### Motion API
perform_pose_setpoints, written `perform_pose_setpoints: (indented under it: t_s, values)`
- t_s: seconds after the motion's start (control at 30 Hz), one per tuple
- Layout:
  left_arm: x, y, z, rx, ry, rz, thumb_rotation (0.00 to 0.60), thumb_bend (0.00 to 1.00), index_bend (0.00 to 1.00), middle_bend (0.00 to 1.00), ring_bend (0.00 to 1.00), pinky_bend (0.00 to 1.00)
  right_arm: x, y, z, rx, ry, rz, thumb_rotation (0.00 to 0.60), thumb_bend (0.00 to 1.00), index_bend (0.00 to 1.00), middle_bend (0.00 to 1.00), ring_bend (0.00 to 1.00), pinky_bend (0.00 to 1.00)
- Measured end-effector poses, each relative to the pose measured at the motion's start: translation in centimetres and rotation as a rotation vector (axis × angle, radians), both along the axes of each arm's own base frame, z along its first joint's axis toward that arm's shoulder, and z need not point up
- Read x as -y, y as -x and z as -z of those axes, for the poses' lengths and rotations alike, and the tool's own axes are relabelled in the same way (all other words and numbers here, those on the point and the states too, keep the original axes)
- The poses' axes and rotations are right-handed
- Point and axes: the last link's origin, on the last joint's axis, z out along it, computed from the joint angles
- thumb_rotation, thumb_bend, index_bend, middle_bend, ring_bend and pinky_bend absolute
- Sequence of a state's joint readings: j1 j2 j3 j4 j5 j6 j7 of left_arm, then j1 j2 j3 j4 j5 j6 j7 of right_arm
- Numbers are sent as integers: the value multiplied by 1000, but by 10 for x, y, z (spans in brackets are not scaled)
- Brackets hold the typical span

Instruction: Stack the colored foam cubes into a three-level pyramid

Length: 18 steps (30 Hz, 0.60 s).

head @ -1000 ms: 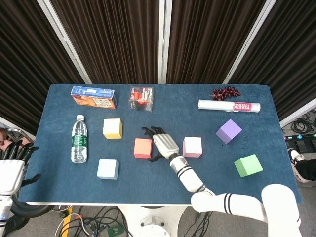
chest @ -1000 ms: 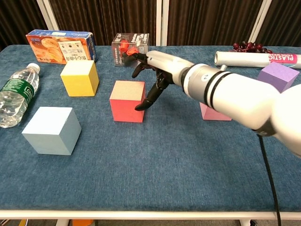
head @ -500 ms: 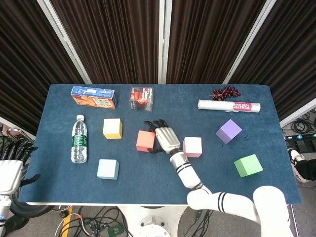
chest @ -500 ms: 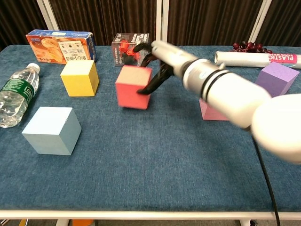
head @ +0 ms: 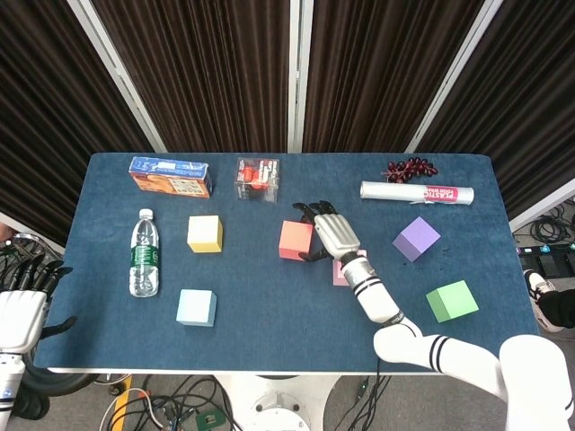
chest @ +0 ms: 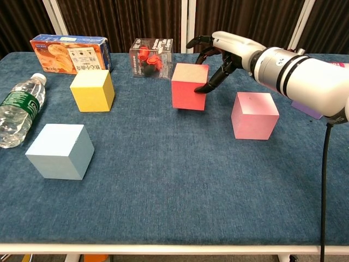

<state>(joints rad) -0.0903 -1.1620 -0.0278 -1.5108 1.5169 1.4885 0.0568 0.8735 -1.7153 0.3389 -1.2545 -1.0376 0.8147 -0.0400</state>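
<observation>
I can read only "PLASTIC" in white on the pink label of the white roll [head: 416,192]; other print is too small.

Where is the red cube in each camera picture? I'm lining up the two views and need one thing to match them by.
Head view: the red cube sits near the middle of the table, held by the right hand, left of the pink cube.
Chest view: the red cube is upper middle, with the right hand gripping it, left of the pink cube.
Shared landmark: the yellow cube, to the red cube's left in both.
</observation>
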Motion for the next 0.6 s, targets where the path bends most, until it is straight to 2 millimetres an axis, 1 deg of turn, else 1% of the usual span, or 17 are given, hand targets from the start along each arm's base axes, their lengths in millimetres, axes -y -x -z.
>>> perform_pose_setpoints:
  t_s: [0.23, 0.37, 0.5, 0.6]
  values:
    - [-1, 0, 0, 1, 4, -6, 600, 0, 213, 146, 52, 80, 11, 5, 7, -18, -15, -11, 600, 140, 130, 413, 95, 0]
    - [-1, 0, 0, 1, 7, -8, 600, 0, 213, 146, 52, 80, 14, 8, 12, -32, -24, -8, 600, 139, 118, 400, 89, 0]
    - [0, 1, 1, 2, 10, -14, 600, 0, 213, 146, 52, 80, 16, 11, 15, -43, -41, 0, 600, 139, 79, 364, 64, 0]
    - [0, 2, 1, 2, 8, -17, 600, 0, 213, 147, 52, 80, 17, 11, 16, -52, -50, -1, 600, 139, 20, 305, 27, 0]
